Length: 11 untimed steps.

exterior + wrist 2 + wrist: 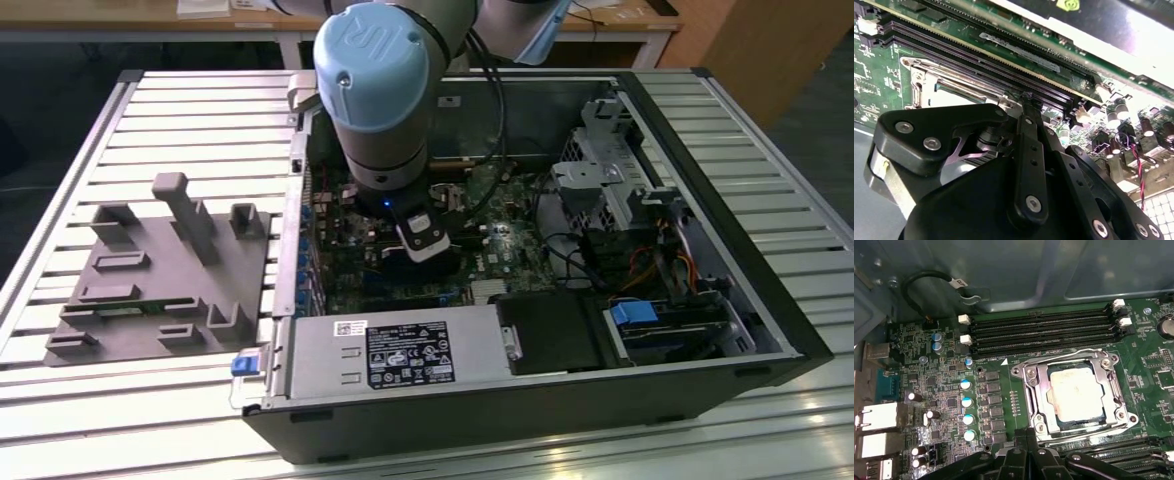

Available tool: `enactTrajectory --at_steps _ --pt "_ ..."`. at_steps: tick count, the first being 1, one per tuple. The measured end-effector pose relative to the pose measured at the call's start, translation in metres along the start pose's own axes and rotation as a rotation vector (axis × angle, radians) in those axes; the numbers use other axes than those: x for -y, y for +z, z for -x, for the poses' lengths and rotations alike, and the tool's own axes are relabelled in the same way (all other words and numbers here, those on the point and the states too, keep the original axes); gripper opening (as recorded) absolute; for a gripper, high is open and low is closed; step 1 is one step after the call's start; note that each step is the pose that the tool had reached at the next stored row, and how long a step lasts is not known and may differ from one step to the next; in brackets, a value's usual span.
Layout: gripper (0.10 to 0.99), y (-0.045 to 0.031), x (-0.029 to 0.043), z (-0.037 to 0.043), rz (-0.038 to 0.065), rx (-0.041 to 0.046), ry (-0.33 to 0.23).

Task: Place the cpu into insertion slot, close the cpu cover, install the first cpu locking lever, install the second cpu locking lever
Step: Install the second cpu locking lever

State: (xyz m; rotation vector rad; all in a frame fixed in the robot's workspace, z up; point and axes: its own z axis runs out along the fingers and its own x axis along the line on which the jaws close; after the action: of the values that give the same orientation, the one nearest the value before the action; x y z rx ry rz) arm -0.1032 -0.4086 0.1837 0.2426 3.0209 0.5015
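Item: cpu point(1076, 392), one. Dull silver top, smeared pale. Seated flat in the insertion slot point(1030, 371), one, on the green board inside the open computer case point(787, 300).

Item: cpu cover point(1041, 390), one. Silvery frame lying down around the chip, the chip's top showing through the cut-out.

Item: claw point(1026, 436), one, on one arm. Fingers narrow, tips close together, nothing seen between them. Poised low, just beside the socket's near edge in the first wrist view; tip point(1026, 100) by the socket frame in the second wrist view.

Locking levers: thin wire along the socket's sides. Cannot tell whether hooked or free.

Step in hand, as judged: lever work at the socket's edge. Best done by pressing on the lever wire alone, well clear of the chip's top and of the memory slots point(1044, 330), and steering the wire sideways under its catch rather than forcing it straight down.

Other stock: memory slots, four in the bank next to the socket; grey moulded fixture point(147, 290), one, on the slatted worktop point(200, 130).
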Motion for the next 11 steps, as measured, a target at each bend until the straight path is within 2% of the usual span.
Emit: enactTrajectory --at_steps 8,11 --pt "0.102 -0.0004 -0.0003 0.0001 -0.001 0.0004 0.000" --pt "0.102 -0.0008 -0.0013 -0.0001 -0.009 0.0016 -0.001"
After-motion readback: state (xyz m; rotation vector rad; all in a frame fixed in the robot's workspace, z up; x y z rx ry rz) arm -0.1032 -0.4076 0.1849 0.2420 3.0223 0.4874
